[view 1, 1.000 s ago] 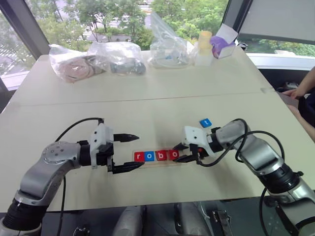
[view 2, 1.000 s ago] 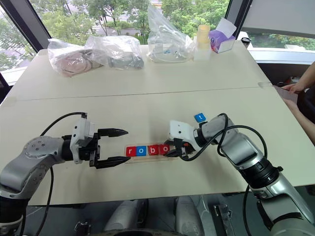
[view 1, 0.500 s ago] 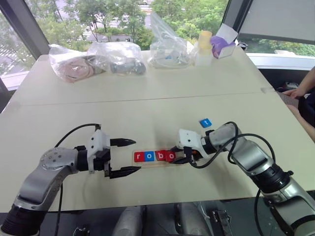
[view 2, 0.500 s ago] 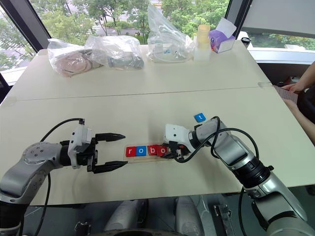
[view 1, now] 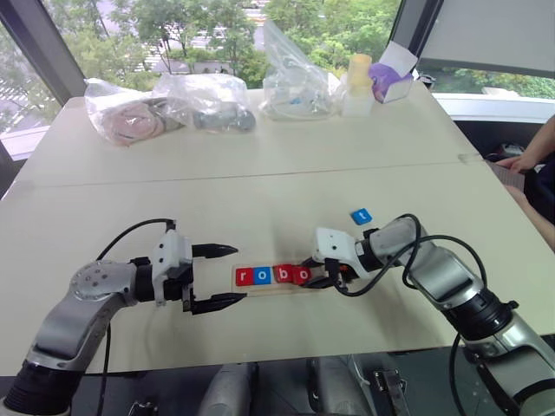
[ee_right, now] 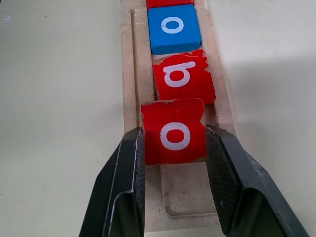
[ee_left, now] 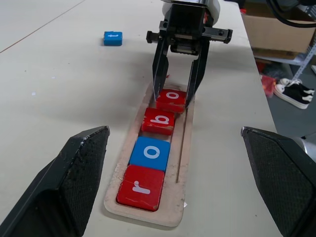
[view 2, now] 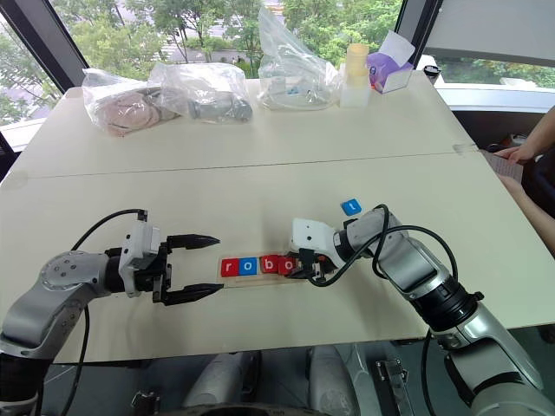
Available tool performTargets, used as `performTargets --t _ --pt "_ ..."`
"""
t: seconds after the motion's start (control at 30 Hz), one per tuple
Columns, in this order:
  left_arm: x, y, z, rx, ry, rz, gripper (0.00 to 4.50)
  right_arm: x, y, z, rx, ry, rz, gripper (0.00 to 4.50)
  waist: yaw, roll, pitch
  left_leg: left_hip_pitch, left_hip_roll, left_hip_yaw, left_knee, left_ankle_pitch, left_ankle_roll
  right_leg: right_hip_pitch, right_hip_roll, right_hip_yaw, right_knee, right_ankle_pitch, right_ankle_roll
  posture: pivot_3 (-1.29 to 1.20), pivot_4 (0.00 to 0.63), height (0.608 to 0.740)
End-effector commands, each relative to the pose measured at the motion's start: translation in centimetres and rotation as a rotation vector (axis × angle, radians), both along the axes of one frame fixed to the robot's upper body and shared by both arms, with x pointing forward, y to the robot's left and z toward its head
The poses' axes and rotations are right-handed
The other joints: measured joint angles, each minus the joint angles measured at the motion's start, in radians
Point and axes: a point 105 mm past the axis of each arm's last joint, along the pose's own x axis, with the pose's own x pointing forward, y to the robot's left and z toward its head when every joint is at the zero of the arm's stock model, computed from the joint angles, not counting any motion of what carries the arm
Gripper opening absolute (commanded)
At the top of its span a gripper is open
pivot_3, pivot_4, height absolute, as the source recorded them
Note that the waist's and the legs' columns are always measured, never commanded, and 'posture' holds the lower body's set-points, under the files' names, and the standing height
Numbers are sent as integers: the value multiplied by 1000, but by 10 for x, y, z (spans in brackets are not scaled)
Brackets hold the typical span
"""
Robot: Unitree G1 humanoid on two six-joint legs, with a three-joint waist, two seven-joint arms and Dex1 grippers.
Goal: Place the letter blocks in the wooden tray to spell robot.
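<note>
Red second "o" block (ee_right: pixel 174 131), clamped in the right gripper (ee_right: pixel 174 148), sits fourth in the wooden tray (ee_left: pixel 183 148); next, release and fetch the blue "t" (view 1: pixel 362 216) lying beyond; left gripper (view 1: pixel 217 277) gapes idle.

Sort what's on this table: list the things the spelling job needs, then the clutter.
Job:
- wooden tray
- red r, blue o, red b in the tray
- red o, gripped by right pincer
- blue t, loose on table

Clutter:
- plastic bags
- pale bottle
- purple box
</note>
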Motion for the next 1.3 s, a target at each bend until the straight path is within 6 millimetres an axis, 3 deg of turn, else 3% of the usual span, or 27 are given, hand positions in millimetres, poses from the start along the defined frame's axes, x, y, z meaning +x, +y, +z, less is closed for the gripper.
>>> performTargets --t 0.03,0.7,0.9,0.93,1.07,1.3 --pt "-2 0 3 -5 -24 -10 4500 6 -1 15 12 -53 -2 1139 0 0 0 0 0 0 0 0 0 0 0 0 0 0 0 0 150 740" --pt "0 -2 3 -10 -26 -7 4500 5 1 17 18 -44 0 1139 0 0 0 0 0 0 0 0 0 0 0 0 0 0 0 0 150 740" --pt "1 -3 4 -10 -31 -1 4500 -2 6 16 23 -25 32 4150 0 0 0 0 0 0 0 0 0 0 0 0 0 0 0 0 150 740" --pt "1 -3 5 -11 -31 0 4500 -2 7 17 25 -25 32 4466 0 0 0 0 0 0 0 0 0 0 0 0 0 0 0 0 150 740" --pt "1 -2 2 -10 -31 3 4500 3 7 22 37 -53 15 4466 0 0 0 0 0 0 0 0 0 0 0 0 0 0 0 0 150 740" --pt "1 -5 2 -13 -35 3 4500 37 -10 44 64 -186 -129 4466 0 0 0 0 0 0 0 0 0 0 0 0 0 0 0 0 150 740"
